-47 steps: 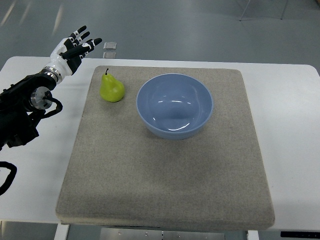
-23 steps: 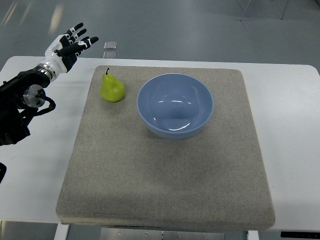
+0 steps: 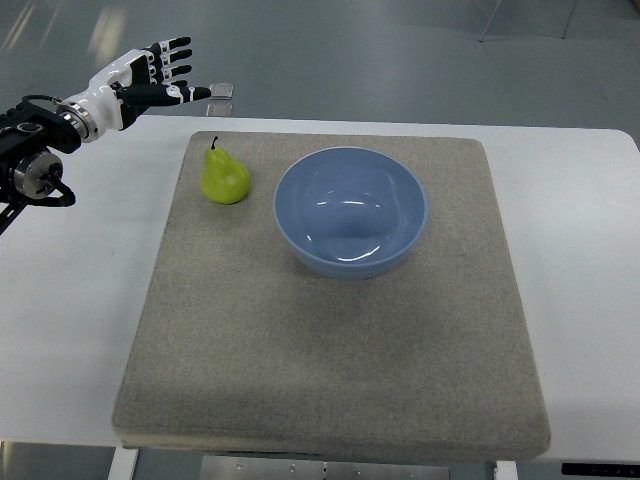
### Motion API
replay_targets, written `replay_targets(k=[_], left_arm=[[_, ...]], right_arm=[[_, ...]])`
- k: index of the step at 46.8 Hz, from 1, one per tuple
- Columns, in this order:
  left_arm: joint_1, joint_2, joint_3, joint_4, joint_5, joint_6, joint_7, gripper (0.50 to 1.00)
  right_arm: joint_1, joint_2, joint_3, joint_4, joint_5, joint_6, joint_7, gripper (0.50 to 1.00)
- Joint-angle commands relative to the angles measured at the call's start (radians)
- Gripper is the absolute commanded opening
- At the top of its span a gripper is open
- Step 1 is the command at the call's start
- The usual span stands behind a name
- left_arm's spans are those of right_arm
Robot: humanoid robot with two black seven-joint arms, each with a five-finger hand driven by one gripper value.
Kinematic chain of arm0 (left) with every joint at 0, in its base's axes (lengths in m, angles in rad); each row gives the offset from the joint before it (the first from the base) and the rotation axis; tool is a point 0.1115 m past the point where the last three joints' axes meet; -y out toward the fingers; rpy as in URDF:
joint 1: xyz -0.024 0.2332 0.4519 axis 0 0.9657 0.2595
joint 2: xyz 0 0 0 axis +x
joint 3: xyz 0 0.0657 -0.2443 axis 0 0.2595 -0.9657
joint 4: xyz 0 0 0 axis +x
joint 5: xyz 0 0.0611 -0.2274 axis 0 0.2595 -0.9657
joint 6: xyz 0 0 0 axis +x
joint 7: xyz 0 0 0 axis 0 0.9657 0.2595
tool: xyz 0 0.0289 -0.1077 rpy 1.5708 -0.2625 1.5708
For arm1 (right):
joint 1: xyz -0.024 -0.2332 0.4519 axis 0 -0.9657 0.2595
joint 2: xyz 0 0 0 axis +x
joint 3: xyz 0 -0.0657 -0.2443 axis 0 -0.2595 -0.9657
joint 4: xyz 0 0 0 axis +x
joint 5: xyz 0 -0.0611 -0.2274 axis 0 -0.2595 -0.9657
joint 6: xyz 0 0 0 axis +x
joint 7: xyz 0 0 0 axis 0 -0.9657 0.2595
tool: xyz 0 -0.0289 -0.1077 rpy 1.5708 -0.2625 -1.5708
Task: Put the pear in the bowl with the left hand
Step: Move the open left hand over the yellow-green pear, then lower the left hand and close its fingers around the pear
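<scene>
Where the left arm enters at the upper left edge, the left hand [image 3: 140, 78] hangs over the far left corner of the white table [image 3: 70, 300], fingers [image 3: 172, 58] spread and extended, holding nothing. It sits up and to the left of the bowl, well apart from it, and clear of the pear too.

Pear [image 3: 223, 178]: yellow-green, smooth skin with a slight sheen, narrow neck, broad rounded base, short dark stem pointing away from the robot. Looks to stand upright on the grey mat [image 3: 330, 340], just left of the bowl, a narrow strip of mat between the two, not touching.

Bowl [image 3: 350, 211]: pale blue, round, glossy inside with light reflections, nothing in it. Sits on the far half of the mat, about mid-width.

Beyond the table's far edge, up-left of the bowl, a small pale square object [image 3: 222, 90] lies on the floor; cannot tell what it is.
</scene>
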Motion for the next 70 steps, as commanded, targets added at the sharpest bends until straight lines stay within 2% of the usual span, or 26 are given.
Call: replay_targets(k=[1, 16, 25, 54, 64, 70], left_arm=[[-0.012, 0.04, 0.001, -0.049, 0.094, -0.002, 0.001, 0.992], [-0.026, 0.127, 0.001, -0.196, 0.487, -0.042, 0.0, 0.99], [-0.038, 0.14, 0.001, -0.201, 0.657, -0.074, -0.002, 0.99], [-0.099, 0.107, 0.009, -0.219, 1.202, -0.066, -0.06, 0.984], [-0.099, 0.071, 0.05, -0.214, 1.25, -0.06, -0.06, 0.979], [-0.099, 0.04, 0.087, -0.185, 1.262, -0.016, -0.059, 0.973]], right_arm=[[0.0, 0.0, 0.0, 0.0, 0.0, 0.0, 0.0, 0.924], [0.0, 0.0, 0.0, 0.0, 0.0, 0.0, 0.0, 0.924], [0.0, 0.0, 0.0, 0.0, 0.0, 0.0, 0.0, 0.926], [0.0, 0.0, 0.0, 0.0, 0.0, 0.0, 0.0, 0.926], [0.0, 0.0, 0.0, 0.0, 0.0, 0.0, 0.0, 0.926], [0.0, 0.0, 0.0, 0.0, 0.0, 0.0, 0.0, 0.926]])
